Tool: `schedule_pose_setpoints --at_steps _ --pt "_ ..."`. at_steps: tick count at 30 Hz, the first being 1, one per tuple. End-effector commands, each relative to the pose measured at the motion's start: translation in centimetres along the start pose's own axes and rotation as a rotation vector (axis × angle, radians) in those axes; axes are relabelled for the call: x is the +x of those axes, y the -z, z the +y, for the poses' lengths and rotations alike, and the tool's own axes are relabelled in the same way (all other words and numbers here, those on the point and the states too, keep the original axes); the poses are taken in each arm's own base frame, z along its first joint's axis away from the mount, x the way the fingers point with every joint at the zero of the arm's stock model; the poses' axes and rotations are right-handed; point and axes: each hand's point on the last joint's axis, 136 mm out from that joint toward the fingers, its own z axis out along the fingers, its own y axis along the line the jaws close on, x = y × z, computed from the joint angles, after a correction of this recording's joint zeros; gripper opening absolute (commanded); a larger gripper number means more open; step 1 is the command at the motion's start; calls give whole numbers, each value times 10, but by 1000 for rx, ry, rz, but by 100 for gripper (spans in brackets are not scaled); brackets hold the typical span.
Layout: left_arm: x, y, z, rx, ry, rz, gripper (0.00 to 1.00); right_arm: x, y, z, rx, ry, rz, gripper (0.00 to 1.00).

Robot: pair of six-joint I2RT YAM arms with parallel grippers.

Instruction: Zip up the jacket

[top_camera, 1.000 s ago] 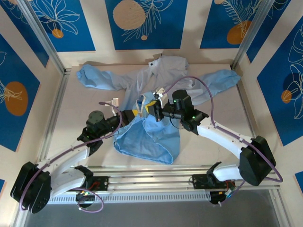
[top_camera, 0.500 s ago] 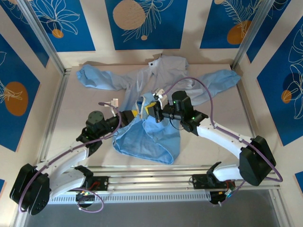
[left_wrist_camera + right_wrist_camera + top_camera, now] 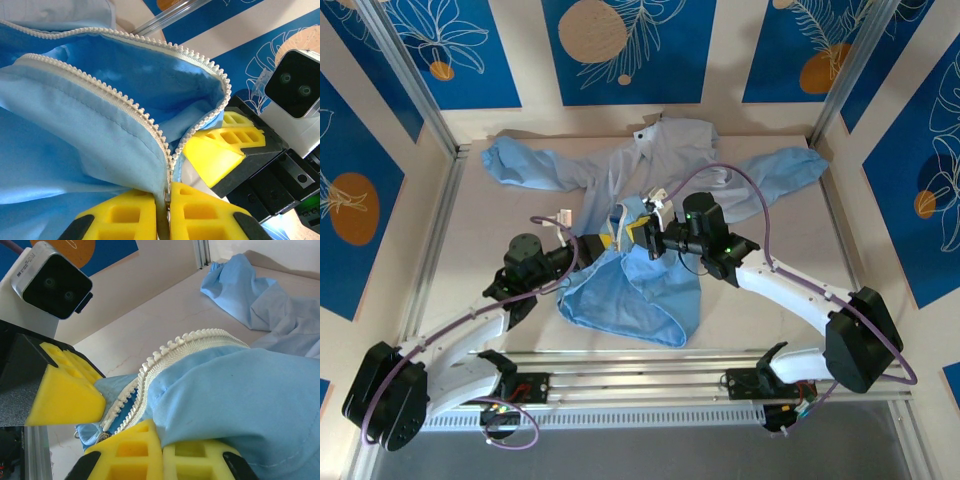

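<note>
The light-blue jacket lies spread on the table, its sleeves reaching to the back left and back right. Its lower front is lifted between both grippers at mid-table. My left gripper is shut, its yellow fingers pinching the jacket where the two white zipper rows meet, with a small metal piece between the pads. My right gripper is shut on the blue fabric beside the zipper teeth. The two grippers face each other a few centimetres apart. Above the pinch the zipper gapes open.
The table is fenced by metal frame posts and blue-patterned walls. A purple cable loops over the right arm, above the jacket. The left gripper's yellow finger and camera stand close in the right wrist view.
</note>
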Motion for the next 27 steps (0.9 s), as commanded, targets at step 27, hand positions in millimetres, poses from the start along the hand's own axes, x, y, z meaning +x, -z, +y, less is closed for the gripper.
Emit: schedule_pose_setpoints --at_steps 27 --pt "-8 0 -7 11 26 29 0 -13 2 11 -55 38 -51 0"
